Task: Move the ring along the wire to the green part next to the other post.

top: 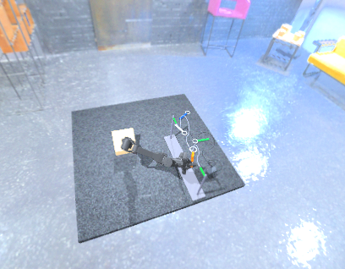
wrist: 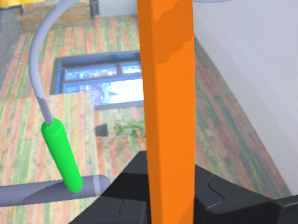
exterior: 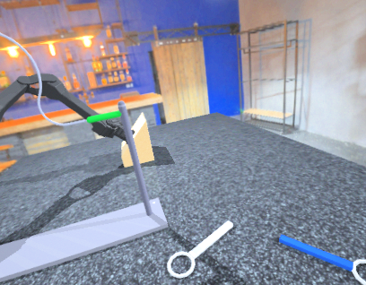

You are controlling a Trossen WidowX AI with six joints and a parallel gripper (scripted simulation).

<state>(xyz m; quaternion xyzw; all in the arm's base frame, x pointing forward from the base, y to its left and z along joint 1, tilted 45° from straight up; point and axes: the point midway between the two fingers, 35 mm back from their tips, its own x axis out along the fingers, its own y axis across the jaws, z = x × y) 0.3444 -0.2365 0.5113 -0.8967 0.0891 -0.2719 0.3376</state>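
The orange handle point(top: 192, 157) point(wrist: 170, 100) stands between the fingers of my gripper point(top: 192, 165) point(wrist: 153, 160), which is shut on it. Its pale ring point(top: 193, 149) overlaps the middle grey stretch of the wire in the top view; whether it touches the wire I cannot tell. The ring is outside the wrist view. The near green part point(top: 202, 171) point(wrist: 62, 157) joins the near post point(top: 199, 187) point(wrist: 25, 195), to the left of the handle in the wrist view. The far green part point(top: 175, 121) point(exterior: 105, 117) joins the far post point(exterior: 136, 166). The grey wire point(exterior: 39, 90) point(wrist: 35, 60) curves between them.
A pale base bar point(top: 198, 194) point(exterior: 82, 237) carries the posts. A loose white-handled ring point(exterior: 213, 239), a blue-handled ring point(exterior: 316, 253) and a green-handled ring point(top: 202, 139) lie on the dark mat point(top: 99, 190). A dark box point(top: 211, 170) is beside the near post.
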